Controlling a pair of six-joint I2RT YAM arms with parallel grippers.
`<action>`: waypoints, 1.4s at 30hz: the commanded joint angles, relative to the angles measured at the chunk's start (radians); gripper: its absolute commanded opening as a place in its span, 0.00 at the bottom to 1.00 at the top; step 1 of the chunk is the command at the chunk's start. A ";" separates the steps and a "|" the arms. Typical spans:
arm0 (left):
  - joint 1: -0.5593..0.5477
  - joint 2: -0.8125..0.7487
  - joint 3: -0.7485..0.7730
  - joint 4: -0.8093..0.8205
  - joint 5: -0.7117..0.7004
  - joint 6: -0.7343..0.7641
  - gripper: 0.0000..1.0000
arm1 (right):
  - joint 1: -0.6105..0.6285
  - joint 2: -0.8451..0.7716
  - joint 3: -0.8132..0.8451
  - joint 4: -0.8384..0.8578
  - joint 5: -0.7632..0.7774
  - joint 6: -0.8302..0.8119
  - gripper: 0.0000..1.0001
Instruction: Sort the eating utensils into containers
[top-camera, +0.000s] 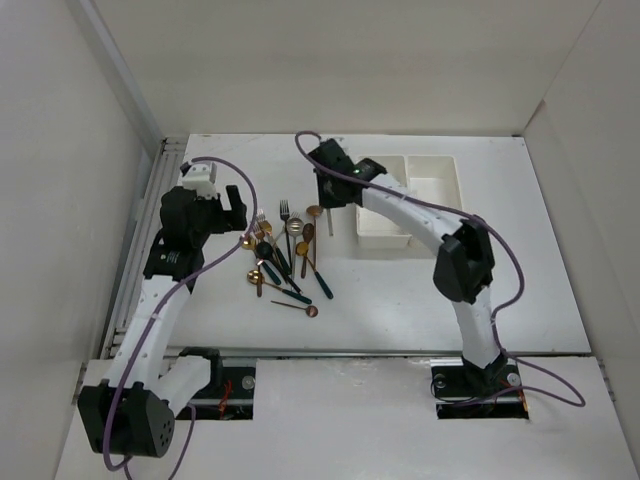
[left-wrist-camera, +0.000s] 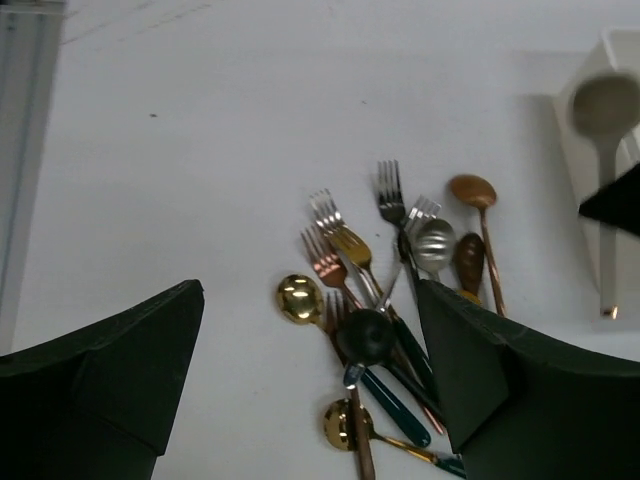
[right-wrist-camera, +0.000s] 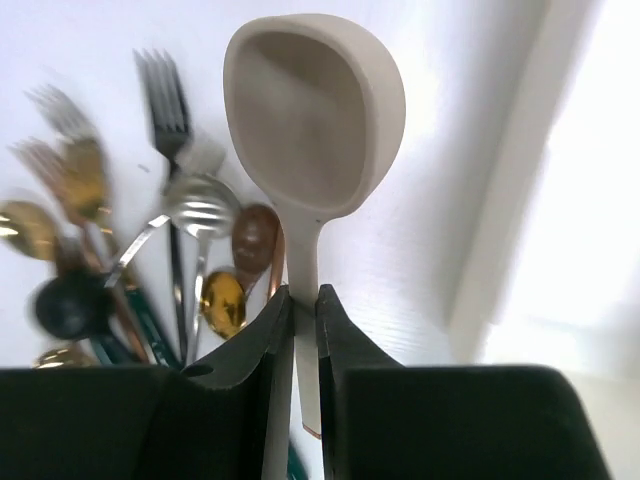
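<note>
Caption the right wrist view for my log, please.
Right hand pinches a pale spoon by its handle, the heap of forks and spoons behind it.

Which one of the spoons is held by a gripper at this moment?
The pale matte spoon: the right gripper pinches its handle. All other spoons lie in the pile on the table.

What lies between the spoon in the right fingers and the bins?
Nothing. The top external view shows only bare table between the held spoon and the left wall of the bins.
</note>
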 joint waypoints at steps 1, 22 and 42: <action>0.004 0.068 0.123 -0.019 0.233 0.067 0.85 | -0.030 -0.188 0.074 0.050 0.092 -0.178 0.00; -0.389 0.896 0.697 -0.407 0.306 0.095 0.56 | -0.315 -0.080 -0.042 0.024 -0.001 -0.198 0.47; -0.443 0.986 0.637 -0.351 0.152 -0.009 0.33 | -0.315 -0.213 -0.173 0.033 0.000 -0.178 0.59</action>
